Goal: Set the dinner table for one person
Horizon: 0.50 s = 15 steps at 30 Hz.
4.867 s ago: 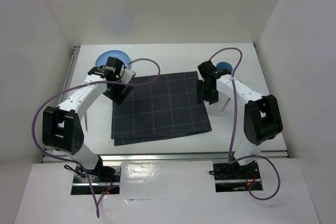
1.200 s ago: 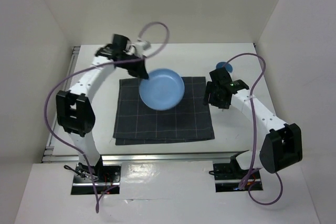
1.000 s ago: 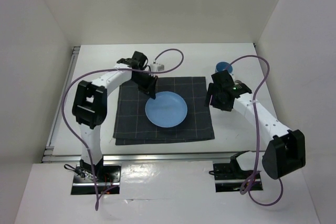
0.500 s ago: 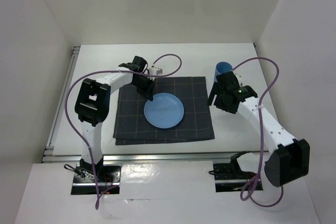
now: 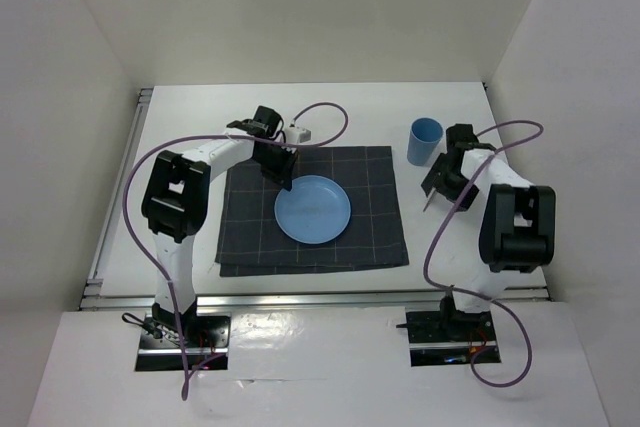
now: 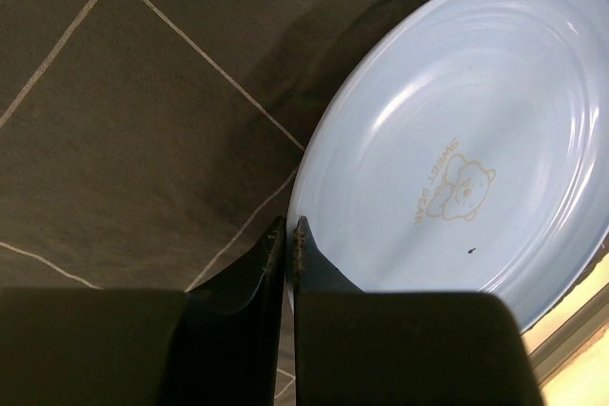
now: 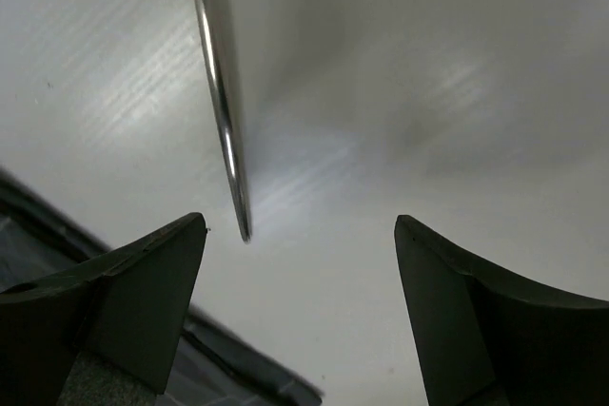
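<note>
Left arm (image 5: 215, 152), right arm (image 5: 492, 170): white links, black joint housings. Left gripper (image 6: 287, 227) fingers (image 6: 238, 278) black, tapered thin. Right gripper (image 7: 301, 222) fingers (image 7: 124, 282) black, blunt wedges. Purple cables (image 5: 321, 106) loop behind fingers.

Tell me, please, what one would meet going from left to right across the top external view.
Left arm's black joint block → blue plate → blue cup → right arm's black joint block. The dark mat lies under the plate, so it is left out.
</note>
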{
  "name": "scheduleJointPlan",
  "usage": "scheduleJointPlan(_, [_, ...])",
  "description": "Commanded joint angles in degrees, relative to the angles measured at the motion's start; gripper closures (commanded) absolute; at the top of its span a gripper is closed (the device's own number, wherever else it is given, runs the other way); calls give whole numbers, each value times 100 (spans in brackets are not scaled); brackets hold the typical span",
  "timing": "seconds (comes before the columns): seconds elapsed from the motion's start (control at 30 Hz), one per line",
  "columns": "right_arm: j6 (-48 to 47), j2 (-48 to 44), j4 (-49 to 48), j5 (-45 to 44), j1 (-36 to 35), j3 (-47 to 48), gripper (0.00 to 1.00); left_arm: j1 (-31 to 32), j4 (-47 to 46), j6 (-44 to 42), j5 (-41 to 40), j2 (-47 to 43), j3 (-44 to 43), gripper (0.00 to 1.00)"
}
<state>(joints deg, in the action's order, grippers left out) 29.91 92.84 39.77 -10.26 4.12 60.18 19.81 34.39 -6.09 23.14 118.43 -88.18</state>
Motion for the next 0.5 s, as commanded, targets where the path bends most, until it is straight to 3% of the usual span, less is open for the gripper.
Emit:
scheduleJointPlan(0.0, [-249,506,-461,-37,-25,450,12,23,50,-191,-116,-110,-164,92])
scheduleJointPlan(0.07, [-126,778,-461,-98,-25,555,14,23,50,-191,-116,-110,-95,88])
scheduleJointPlan(0.1, [-4,841,-461,-99,27,634,17,23,50,-243,-116,-197,-7,78])
scheduleJointPlan(0.23, [76,999,-655,-38,80,635,23,23,50,-244,-169,-426,64,60])
scheduleJointPlan(0.37, [76,1342,-786,129,80,749,31,23,269,-244,-222,-549,-14,52])
scheduleJointPlan(0.47, [76,1500,-857,69,80,749,34,23,331,-244,-160,-689,-137,52])
